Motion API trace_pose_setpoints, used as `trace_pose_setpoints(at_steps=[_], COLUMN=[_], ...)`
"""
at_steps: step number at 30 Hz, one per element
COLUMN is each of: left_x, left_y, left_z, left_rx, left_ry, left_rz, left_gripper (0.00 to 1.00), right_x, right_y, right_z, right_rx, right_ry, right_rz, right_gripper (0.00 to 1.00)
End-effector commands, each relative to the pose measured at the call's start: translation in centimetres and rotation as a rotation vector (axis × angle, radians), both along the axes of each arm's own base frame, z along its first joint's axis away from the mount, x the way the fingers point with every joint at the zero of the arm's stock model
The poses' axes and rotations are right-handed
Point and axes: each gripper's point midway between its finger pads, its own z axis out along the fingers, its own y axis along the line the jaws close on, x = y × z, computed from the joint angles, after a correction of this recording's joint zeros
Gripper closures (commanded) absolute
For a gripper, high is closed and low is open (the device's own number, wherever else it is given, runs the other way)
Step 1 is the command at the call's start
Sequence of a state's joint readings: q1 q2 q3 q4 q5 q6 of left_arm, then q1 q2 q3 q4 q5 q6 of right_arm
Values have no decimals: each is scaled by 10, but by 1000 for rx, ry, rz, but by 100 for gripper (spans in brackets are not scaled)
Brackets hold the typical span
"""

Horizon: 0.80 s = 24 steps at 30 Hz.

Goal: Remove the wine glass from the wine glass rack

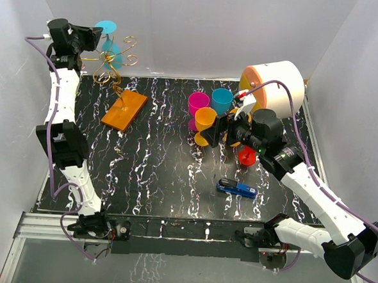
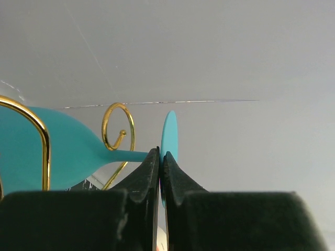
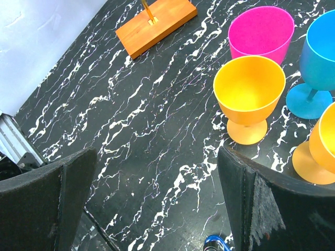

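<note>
A turquoise wine glass (image 1: 110, 44) hangs on the gold wire rack (image 1: 113, 66), which stands on an orange base (image 1: 124, 109) at the back left. My left gripper (image 1: 98, 36) is shut on the glass's round foot (image 2: 169, 137); the stem (image 2: 128, 155) runs left to the bowl (image 2: 57, 157), past a spiral arm (image 2: 118, 128). My right gripper (image 3: 157, 193) is open and empty above the dark table, near the cups. The orange base also shows in the right wrist view (image 3: 156, 25).
Pink (image 1: 198, 104), blue (image 1: 221, 100) and orange (image 1: 205, 121) goblets stand mid-table, with a red one (image 1: 246, 155) under the right arm. A white and orange drum (image 1: 276, 86) lies at the back right. A blue stapler (image 1: 237, 188) lies near the front.
</note>
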<state>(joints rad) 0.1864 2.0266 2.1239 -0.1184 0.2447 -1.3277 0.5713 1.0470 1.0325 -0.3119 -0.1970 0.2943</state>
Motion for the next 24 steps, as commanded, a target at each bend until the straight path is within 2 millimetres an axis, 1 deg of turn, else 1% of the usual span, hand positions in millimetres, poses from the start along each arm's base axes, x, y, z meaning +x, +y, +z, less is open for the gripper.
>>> trace_pose_setpoints(at_steps=[1, 5, 8, 14, 19, 21, 24], left_x=[-35, -40, -44, -50, -47, -44, -40], left_y=[1, 6, 14, 43, 60, 64, 69], left_z=[66, 69, 69, 67, 79, 84, 95], left_rx=[46, 52, 65, 81, 92, 108, 145], left_ry=[-127, -130, -128, -124, -198, -214, -244], left_rz=[-14, -16, -10, 30, 46, 51, 58], left_gripper=[100, 100, 100, 100, 100, 100, 100], right_x=[3, 3, 3, 2, 2, 2, 2], right_y=[0, 0, 0, -1, -3, -3, -3], right_z=[30, 31, 33, 34, 36, 38, 39], right_rx=[48, 53, 56, 57, 57, 58, 60], right_ry=[-82, -86, -91, -94, -96, -100, -100], right_rz=[-4, -7, -8, -12, -16, -17, -18], right_gripper=[2, 2, 2, 2, 2, 2, 2])
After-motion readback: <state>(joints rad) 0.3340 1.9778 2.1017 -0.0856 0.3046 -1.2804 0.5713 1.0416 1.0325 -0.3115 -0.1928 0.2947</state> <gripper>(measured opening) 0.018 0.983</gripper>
